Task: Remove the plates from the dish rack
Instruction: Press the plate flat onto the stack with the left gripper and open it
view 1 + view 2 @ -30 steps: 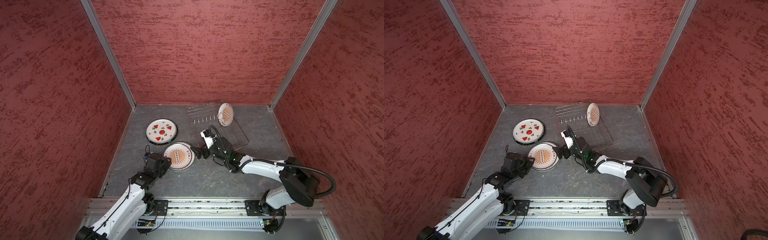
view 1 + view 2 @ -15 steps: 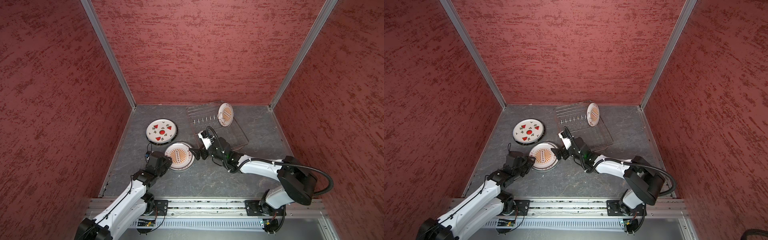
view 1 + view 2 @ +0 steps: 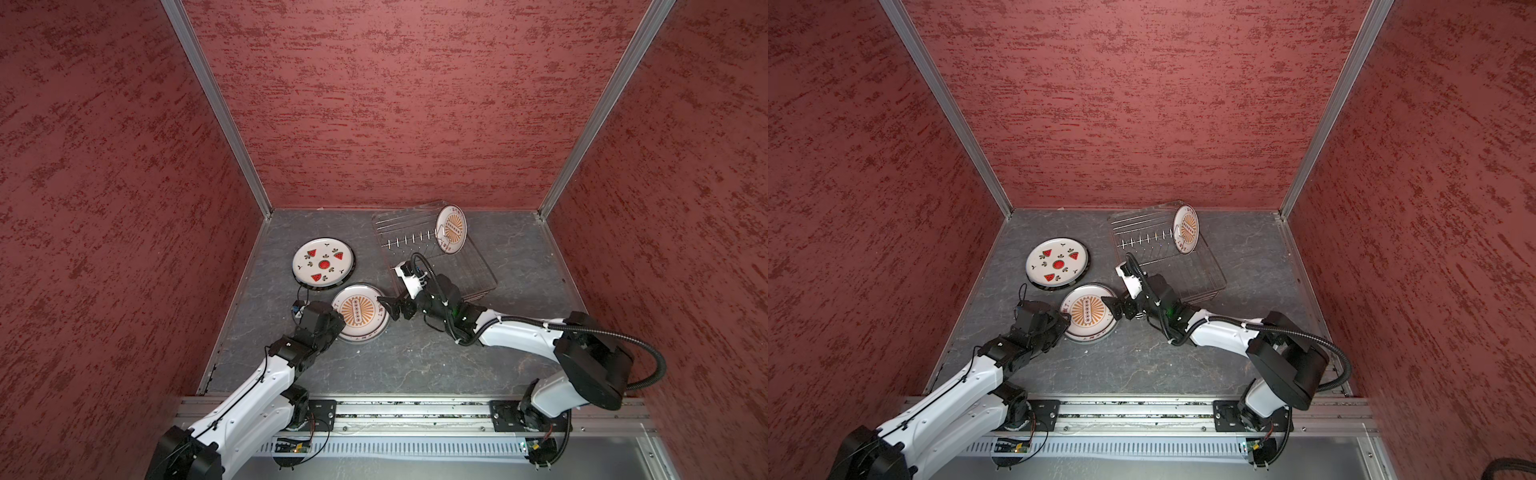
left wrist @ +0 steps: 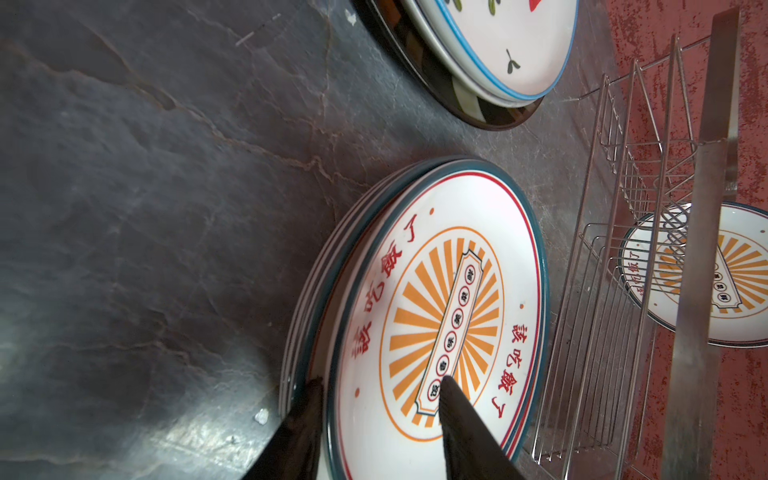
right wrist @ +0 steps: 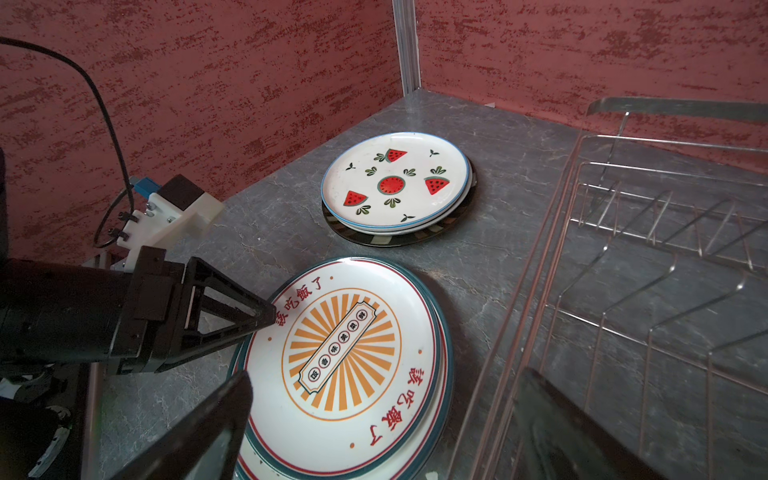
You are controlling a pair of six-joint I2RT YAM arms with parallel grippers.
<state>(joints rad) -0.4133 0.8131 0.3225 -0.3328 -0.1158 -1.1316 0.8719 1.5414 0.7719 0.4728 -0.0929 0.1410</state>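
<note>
L gripper (image 4: 381, 379) part-open astride rim of white orange-sunburst round plate (image 4: 415, 270) atop stack. R gripper (image 3: 388, 308) wide, empty. Last sunburst plate (image 3: 451, 229) stands on edge at far end of silver wire dish rack (image 3: 469, 274), beyond R gripper; R arm nearer.

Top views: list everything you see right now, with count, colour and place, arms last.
dish rack: one, silver wire, back of the table, right of centre
racked plate: one, white with orange sunburst, upright at the rack's right end
watermelon stack: at least three plates, watermelon over white over dark striped, flat, left of the rack
sunburst stack: several plates, white and orange, flat, nearer the robot
table: one, grey
left gripper: black, astride the sunburst stack's top rim, grip unclear
right gripper: black, open, at that stack's right edge
</note>
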